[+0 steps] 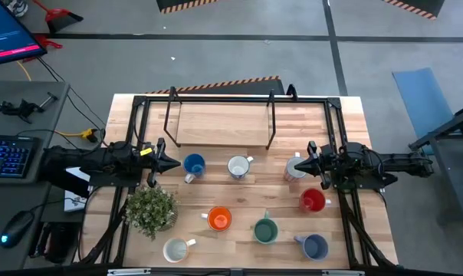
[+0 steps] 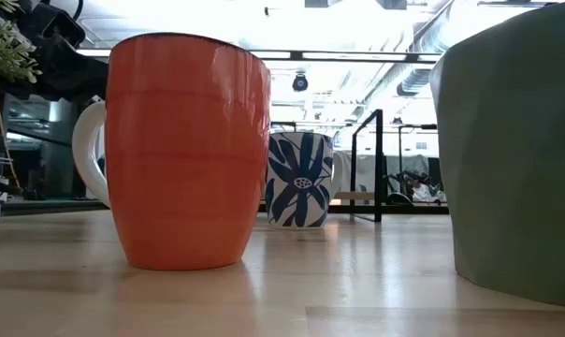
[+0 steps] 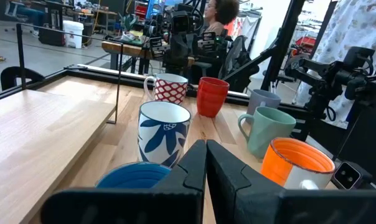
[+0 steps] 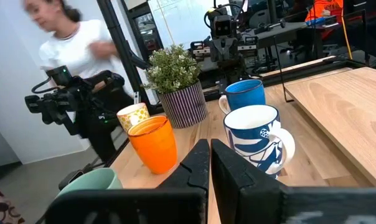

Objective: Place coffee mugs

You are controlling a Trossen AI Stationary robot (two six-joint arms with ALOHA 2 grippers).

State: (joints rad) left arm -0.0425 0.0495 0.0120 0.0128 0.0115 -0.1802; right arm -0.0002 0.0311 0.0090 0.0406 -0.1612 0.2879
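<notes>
Several mugs stand upright on their bases on the wooden table. In a far row are a blue mug (image 1: 194, 165), a white mug with a blue flower (image 1: 238, 166) and a red-and-white patterned mug (image 1: 295, 169). Nearer stand a red mug (image 1: 313, 201), an orange mug (image 1: 219, 219), a green mug (image 1: 264, 230), a slate-blue mug (image 1: 314, 246) and a cream mug (image 1: 175, 249). My left gripper (image 1: 174, 162) is shut, just left of the blue mug (image 3: 135, 174). My right gripper (image 1: 309, 159) is shut, beside the patterned mug, and points at the flower mug (image 4: 256, 140).
A potted plant (image 1: 151, 209) stands near the table's left edge, below my left arm. A raised wooden shelf on a black frame (image 1: 222, 123) fills the far part of the table. A person (image 4: 70, 50) stands beyond the table's near side. The low view is filled by the orange mug (image 2: 189, 150) and the green mug (image 2: 516, 159).
</notes>
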